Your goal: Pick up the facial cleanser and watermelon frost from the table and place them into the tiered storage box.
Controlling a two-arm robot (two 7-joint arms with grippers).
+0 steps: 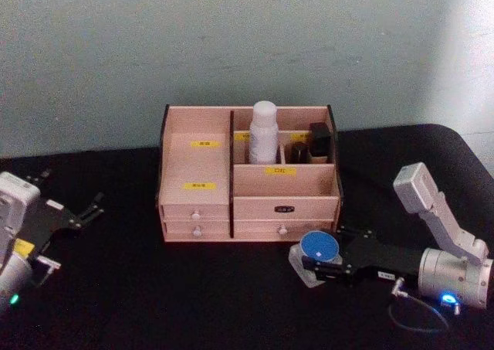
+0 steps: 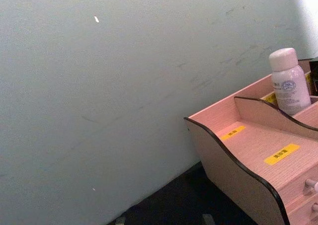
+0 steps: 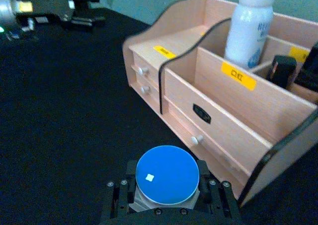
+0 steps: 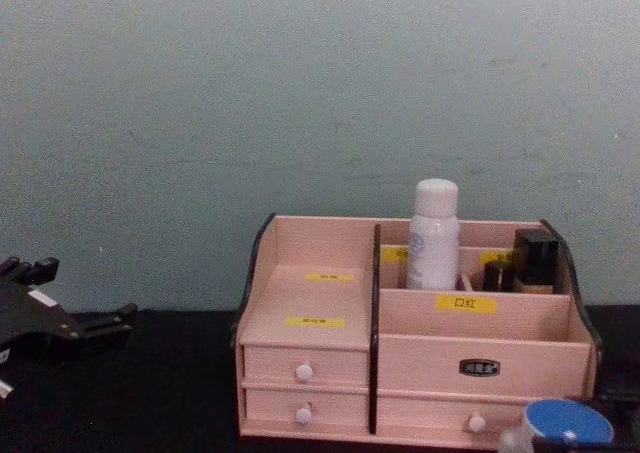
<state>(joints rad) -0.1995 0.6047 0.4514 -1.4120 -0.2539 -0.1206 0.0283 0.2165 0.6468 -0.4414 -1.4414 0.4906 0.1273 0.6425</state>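
Note:
The pale pink tiered storage box (image 1: 193,164) (image 4: 300,303) stands mid-table against the wall. A white bottle (image 1: 263,134) (image 4: 433,235) (image 3: 248,31), apparently the facial cleanser, stands upright in its rear compartment. A small clear jar with a round blue lid (image 1: 319,247) (image 3: 167,174) (image 4: 568,423), apparently the watermelon frost, is just in front of the box's lower right drawer. My right gripper (image 1: 318,263) (image 3: 167,197) is shut on it, a finger on each side. My left gripper (image 1: 93,207) (image 4: 100,323) rests open at the table's left, far from the box.
Dark lipstick-like items (image 1: 319,139) (image 4: 536,253) fill the box's rear right slots. The table (image 1: 116,288) is black, with a pale wall close behind the box. A thin cable loop (image 1: 417,315) lies beside my right arm.

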